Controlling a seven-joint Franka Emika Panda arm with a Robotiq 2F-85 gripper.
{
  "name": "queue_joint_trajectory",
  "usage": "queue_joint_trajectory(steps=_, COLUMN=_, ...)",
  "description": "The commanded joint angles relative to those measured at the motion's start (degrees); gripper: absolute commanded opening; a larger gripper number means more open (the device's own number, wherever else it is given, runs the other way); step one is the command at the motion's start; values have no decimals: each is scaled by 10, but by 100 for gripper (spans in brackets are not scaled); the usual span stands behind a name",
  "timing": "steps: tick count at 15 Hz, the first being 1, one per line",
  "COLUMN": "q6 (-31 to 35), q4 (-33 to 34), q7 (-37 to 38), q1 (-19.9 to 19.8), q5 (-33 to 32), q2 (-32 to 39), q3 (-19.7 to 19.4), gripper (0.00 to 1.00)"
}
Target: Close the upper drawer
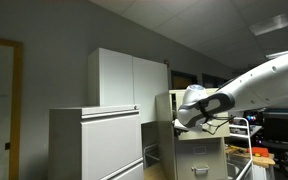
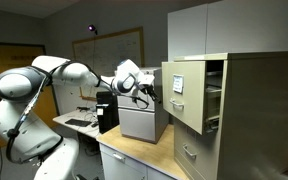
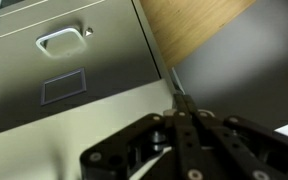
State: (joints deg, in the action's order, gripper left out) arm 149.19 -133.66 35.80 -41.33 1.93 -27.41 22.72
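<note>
Fingers point(image 3: 174, 93): two dark pads pressed together to a point in the wrist view, with nothing held between them. Gripper point(image 2: 147, 90): stands just before the drawer face; contact cannot be told.

Upper drawer point(image 2: 184, 95): topmost of the narrow filing cabinet point(image 2: 259, 110), standing pulled out toward the arm with its side and interior exposed. It is also seen in an exterior view point(image 1: 196, 133).
- Handling, as judged: sheet metal, rigid, smooth-faced, riding on runners. The load inside is not visible, so its weight is unknown. It should slide under a steady push.
- Contact point, as judged: the flat front near the central handle point(image 2: 177, 86). No grasp is needed; a push off-centre may skew it on its runners.

Surroundings:
- Lower drawer point(image 2: 189, 155), apparently shut.
- Grey box point(image 2: 142, 122) on the wooden desk point(image 2: 134, 152), beside the cabinet and about as high as the gripper.
- Wide lateral cabinet point(image 1: 94, 145), well apart from the drawer.

Obstructions: none seen between the fingers and the drawer face. The grey box stands beside the approach, not across it.
</note>
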Motion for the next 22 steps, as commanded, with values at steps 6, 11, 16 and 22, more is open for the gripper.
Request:
queue_joint_trajectory(steps=6, q6=16, q4=-8, q7=34, q1=95, q5=-66, q2=-6, q3=-154, gripper=0)
queue_joint_trajectory(steps=11, q6=102, q4=-14, q7=73, q1=90, q5=-111, q2=13, q3=-141, gripper=0)
queue_joint_trajectory(steps=16, q6=136, q4=-2, q7=133, q1=58, q5=-191, q2=43, q3=-100, gripper=0)
queue_joint_trajectory(steps=22, q6=132, q4=37, q7=307, q1=-76, q5=-371, q2=67, q3=24, gripper=0)
